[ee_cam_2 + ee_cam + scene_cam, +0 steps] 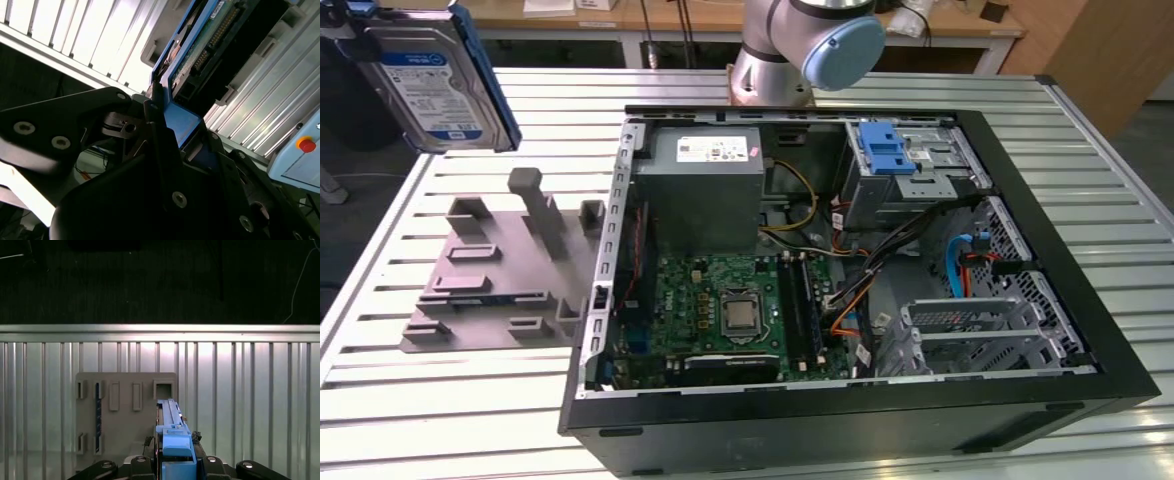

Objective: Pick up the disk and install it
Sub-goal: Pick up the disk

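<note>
The disk (434, 80), a silver hard drive with a blue-and-white label in a blue bracket, hangs high in the air at the exterior view's far left, above the table's back corner. In the first wrist view the disk (170, 422) appears edge-on, with my gripper (175, 462) shut on its blue bracket, straight above the grey fixture (125, 415). The second wrist view has the black fingers (157, 130) clamped on the bracket of the disk (200, 45), whose connector side faces the camera.
An open computer case (1067, 290) lies on the slatted metal table (480, 420), with a drive bay and blue latch (894, 150) at its back right. The grey fixture (507, 270) sits left of the case. The arm's base (787, 50) stands behind it.
</note>
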{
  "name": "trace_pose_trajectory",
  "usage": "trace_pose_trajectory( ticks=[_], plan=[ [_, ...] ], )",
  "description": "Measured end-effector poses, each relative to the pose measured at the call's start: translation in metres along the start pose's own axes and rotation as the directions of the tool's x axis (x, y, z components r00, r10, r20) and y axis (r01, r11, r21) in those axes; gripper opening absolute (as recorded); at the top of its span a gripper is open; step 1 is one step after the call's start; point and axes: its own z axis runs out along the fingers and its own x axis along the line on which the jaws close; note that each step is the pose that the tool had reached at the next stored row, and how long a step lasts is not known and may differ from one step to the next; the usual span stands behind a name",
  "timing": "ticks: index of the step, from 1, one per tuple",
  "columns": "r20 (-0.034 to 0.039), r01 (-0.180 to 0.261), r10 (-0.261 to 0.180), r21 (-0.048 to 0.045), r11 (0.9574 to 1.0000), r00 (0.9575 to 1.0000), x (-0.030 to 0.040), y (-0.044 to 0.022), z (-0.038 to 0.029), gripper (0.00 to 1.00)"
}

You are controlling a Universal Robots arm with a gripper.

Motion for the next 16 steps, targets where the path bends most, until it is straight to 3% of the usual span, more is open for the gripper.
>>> trace_pose_trajectory(
  ticks=[16],
  plan=[
    [-0.0002,0.000,0.000,0.0000,1.0000,1.0000,-0.0001,-0.0001,-0.0067,0.37]
  ],
)
